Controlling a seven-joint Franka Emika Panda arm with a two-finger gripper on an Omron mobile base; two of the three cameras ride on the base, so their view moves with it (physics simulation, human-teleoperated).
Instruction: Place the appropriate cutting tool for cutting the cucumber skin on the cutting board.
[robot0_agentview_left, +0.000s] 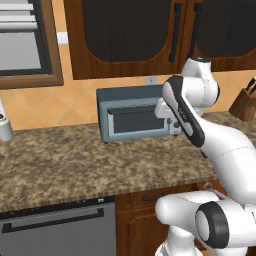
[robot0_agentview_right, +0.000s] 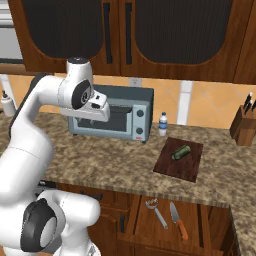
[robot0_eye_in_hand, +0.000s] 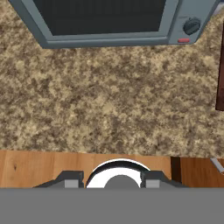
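The dark reddish-brown cutting board lies on the granite counter right of the toaster oven, and its edge shows in the hand view. The small dark green cucumber rests on the board. Below the board, an open drawer holds a grey peeler and an orange-handled knife. My gripper hangs above the counter in front of the toaster oven, pointing down, left of the board. Its fingertips stand wide apart, open, with nothing between them.
A grey-blue toaster oven stands at the back of the counter, with a small water bottle beside it. A tan knife block stands at the far right. A dishwasher front sits under the counter at the left.
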